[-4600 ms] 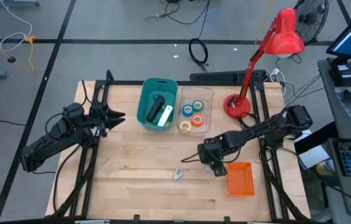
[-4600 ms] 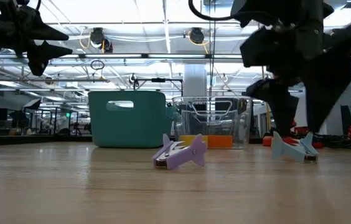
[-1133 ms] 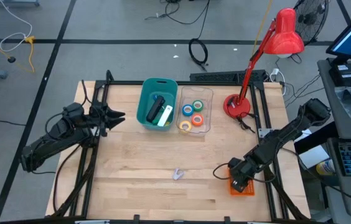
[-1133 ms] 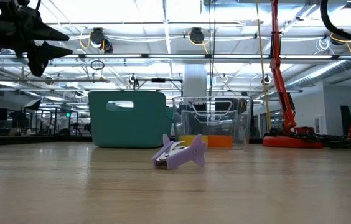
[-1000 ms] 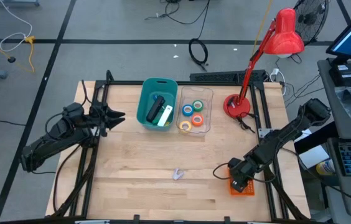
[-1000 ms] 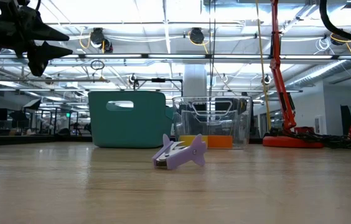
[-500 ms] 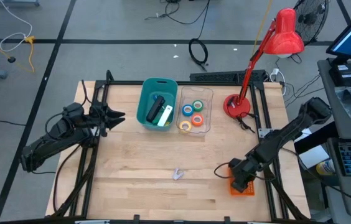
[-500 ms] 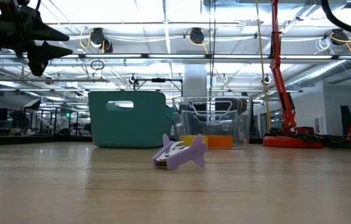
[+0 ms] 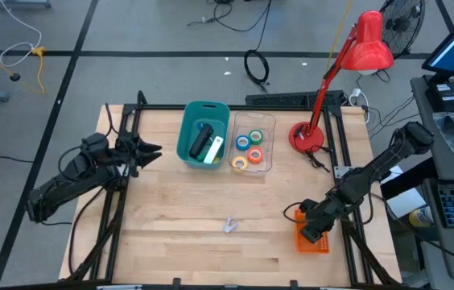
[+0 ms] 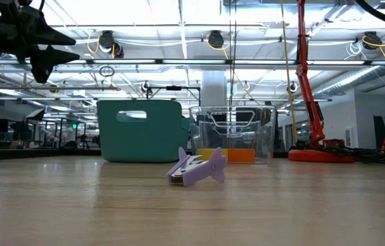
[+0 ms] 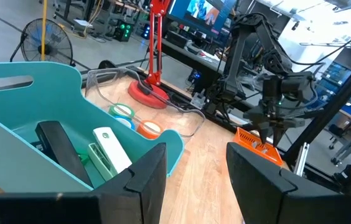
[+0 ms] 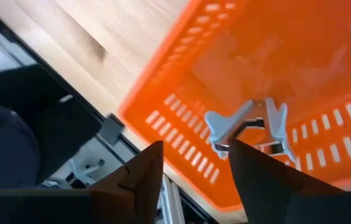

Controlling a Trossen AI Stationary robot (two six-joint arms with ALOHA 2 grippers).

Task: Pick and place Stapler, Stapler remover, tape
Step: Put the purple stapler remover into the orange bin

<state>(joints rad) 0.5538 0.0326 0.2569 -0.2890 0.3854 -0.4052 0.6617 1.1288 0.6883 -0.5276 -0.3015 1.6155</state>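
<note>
i see a teal bin [image 9: 204, 131] at the table's far edge, with a clear tray [image 9: 253, 142] just right of it. a red desk lamp [image 9: 308, 137] stands at the far right, and an orange basket [image 9: 314, 238] sits near right.

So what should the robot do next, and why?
Probably lift the right hand up out of the orange basket. The light blue staple remover already lies inside it, clear of the open fingers, and a purple staple remover waits on the table.

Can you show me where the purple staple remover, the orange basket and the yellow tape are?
purple staple remover [image 10: 196, 168], low view, middle of its body.
orange basket [image 12: 269, 56], right wrist view, bare floor.
yellow tape [image 9: 239, 163], high view, on the ring.
</note>
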